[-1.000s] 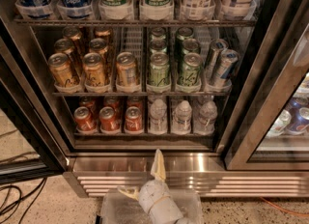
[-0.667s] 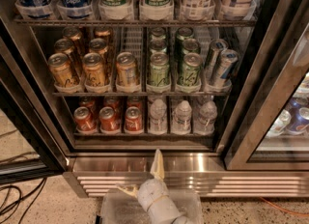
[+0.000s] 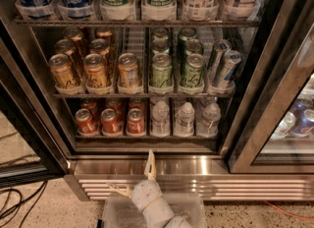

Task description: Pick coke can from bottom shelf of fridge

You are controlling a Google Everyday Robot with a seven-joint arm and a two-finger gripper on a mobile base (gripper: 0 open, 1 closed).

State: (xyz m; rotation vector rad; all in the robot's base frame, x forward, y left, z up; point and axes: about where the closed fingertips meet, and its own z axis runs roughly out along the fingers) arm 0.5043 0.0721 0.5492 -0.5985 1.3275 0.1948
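Observation:
The fridge stands open before me, with its ribbed steel base at the bottom. On the bottom shelf, red coke cans fill the three left lanes. The front ones are at left, in the middle and at right, with more behind them. My gripper is low in the view, in front of the steel base and below the right-hand coke can. It is open and empty: one finger points up, the other sticks out to the left.
Small clear water bottles fill the right lanes of the bottom shelf. Gold-orange cans and green cans stand on the rack above. A glass door stands at the right. Cables lie on the floor at the left.
My gripper has shifted a little to the left in front of the fridge base. The cans and shelves have not moved.

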